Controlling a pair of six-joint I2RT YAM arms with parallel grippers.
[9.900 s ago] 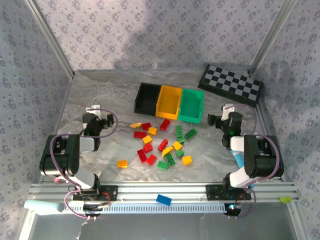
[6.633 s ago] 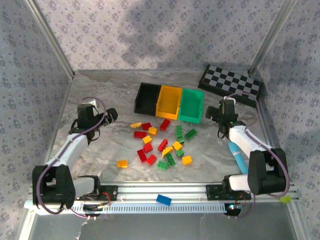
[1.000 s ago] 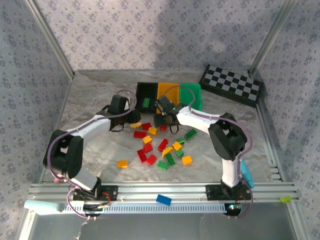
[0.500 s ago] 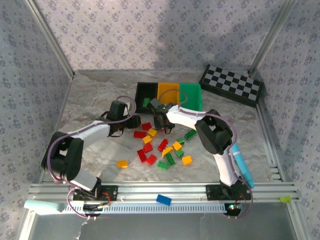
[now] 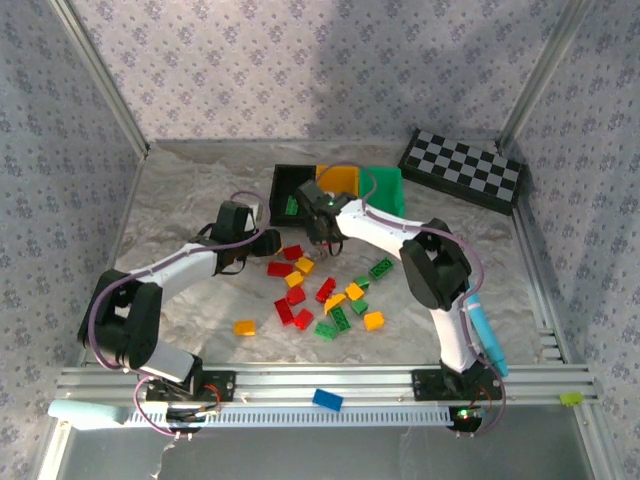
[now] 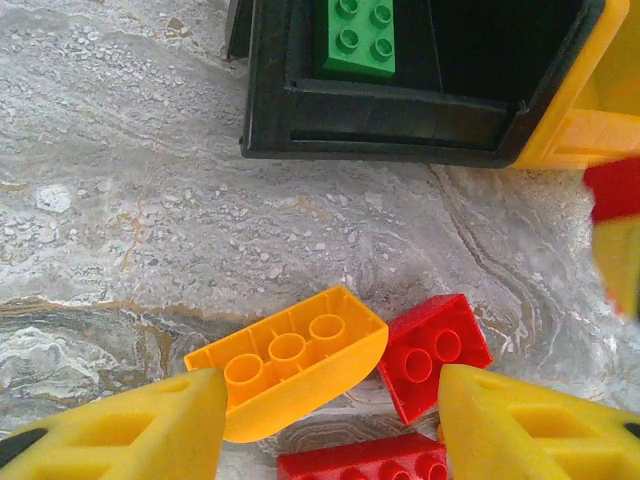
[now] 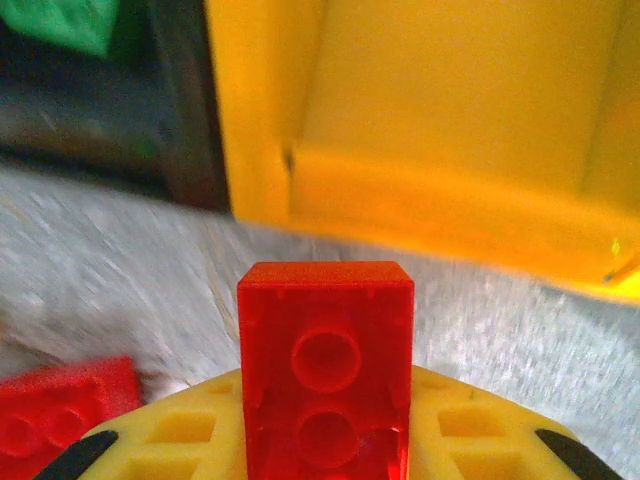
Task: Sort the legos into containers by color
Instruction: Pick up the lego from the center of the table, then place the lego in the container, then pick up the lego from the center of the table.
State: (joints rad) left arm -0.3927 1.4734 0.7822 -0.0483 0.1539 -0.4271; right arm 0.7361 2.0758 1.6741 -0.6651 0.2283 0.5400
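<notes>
Blue brick [image 5: 326,399]: lies on the rail [image 5: 400,380] along the worktop's near edge, about mid-length.
Lone orange brick [image 5: 245,327]: by itself on the worktop [image 5: 180,200], toward the near-left corner, apart from the rest.
Loose legos [image 5: 340,318]: red, orange and green bricks scattered over the middle of the worktop.
Left gripper [image 6: 330,398]: low over the left side of the scatter, jaws moderately apart and gripping nothing.
Curved orange brick [image 6: 290,360]: flat on the worktop between the left fingers [image 6: 150,430]. Its near-left corner is at the left pad, and the other pad stands clear of it.
Second red brick [image 6: 435,355]: touching the curved orange brick's right end.
Right gripper [image 7: 325,405]: reached across to the middle, jaws narrow and clamped on a brick.
Red brick [image 7: 325,350]: upright between the right fingers, hollow underside facing the wrist camera, just in front of the yellow bin's near wall.
Black bin [image 5: 282,185]: left one of three touching bins in a row, mid-width toward the worktop's far edge.
Green brick [image 6: 358,38]: inside the black bin, studs up.
Yellow bin [image 7: 440,120]: middle of the row, partly covered by the right arm in the top view.
Green bin [image 5: 388,190]: right end of the row.
Checkered board [image 5: 465,170]: far-right corner of the worktop.
</notes>
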